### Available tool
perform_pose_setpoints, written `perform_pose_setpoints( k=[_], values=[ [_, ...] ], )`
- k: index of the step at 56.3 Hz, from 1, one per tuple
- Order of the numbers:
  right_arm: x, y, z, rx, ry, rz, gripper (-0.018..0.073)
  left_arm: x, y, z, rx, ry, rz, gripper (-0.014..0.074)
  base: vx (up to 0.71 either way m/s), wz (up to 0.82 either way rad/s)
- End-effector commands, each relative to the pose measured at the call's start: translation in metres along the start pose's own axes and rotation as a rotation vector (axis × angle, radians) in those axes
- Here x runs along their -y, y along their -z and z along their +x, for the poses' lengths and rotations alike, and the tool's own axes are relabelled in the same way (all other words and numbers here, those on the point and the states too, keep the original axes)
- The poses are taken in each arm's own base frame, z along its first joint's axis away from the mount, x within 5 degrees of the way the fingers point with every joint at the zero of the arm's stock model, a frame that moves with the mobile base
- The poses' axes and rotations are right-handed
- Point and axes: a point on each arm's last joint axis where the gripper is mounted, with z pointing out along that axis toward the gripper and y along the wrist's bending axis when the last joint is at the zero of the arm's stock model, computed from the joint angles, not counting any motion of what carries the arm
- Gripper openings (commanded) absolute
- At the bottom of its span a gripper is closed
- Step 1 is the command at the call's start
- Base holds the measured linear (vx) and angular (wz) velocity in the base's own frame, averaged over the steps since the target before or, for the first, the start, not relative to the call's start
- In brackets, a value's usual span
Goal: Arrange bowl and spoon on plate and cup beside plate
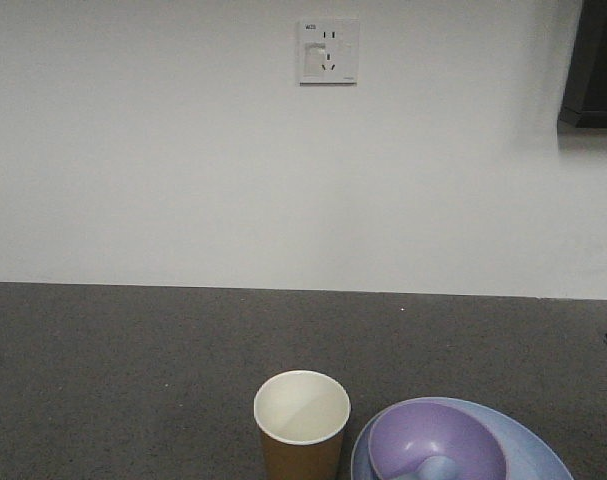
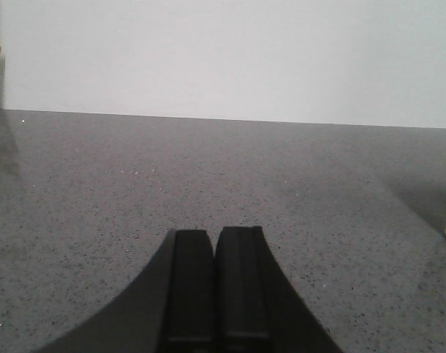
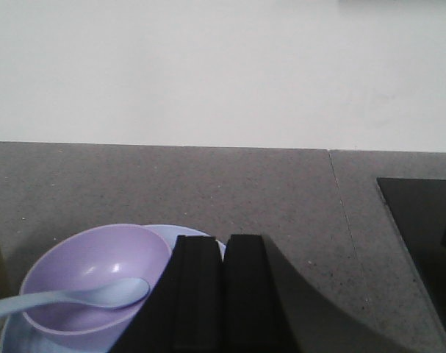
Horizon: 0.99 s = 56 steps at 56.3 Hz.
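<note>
Dark grey speckled worktop (image 1: 133,360) runs wall to wall, seam line visible on its right side in the right wrist view. White wall (image 1: 183,150) behind. White socket (image 1: 328,51) high on the wall, near centre. Dark object (image 1: 593,60) in the upper right corner, partly cut off. Glossy black panel (image 3: 421,243) set flat at the worktop's right edge.

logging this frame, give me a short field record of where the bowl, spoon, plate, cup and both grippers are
plate: on the dark counter, bowl on it
bowl: on the plate, upright
spoon: scoop inside the bowl, handle over its rim
cup: upright, empty, beside the plate
left gripper: shut, holding nothing, over bare counter
right gripper: shut, holding nothing, next to the plate
</note>
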Motion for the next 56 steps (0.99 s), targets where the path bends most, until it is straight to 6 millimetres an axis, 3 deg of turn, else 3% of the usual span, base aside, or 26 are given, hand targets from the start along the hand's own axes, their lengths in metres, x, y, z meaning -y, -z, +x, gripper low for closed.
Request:
perform_pose_setpoints(
  k=[1, 10, 17, 56],
  values=[
    [0.002, -0.001, 0.011, 0.168, 0.005, 0.016, -0.0008, 0.002, 0.004, -0.017, 0.120, 0.017, 0.013, -0.0003, 0.00, 0.00],
    [0.011, 0.004, 0.070, 0.198, -0.052, 0.098, -0.0008, 0.002, 0.004, -0.017, 0.120, 0.017, 0.013, -0.0003, 0.00, 0.00],
    [0.012, 0.008, 0.096, 0.225, -0.058, 0.113, -0.0008, 0.002, 0.004, -0.017, 0.120, 0.017, 0.013, -0.0003, 0.00, 0.00],
    [0.012, 0.011, 0.099, 0.219, -0.057, 0.119, -0.0008, 0.002, 0.003, -0.016, 0.119, 0.017, 0.013, -0.0003, 0.00, 0.00]
  ],
)
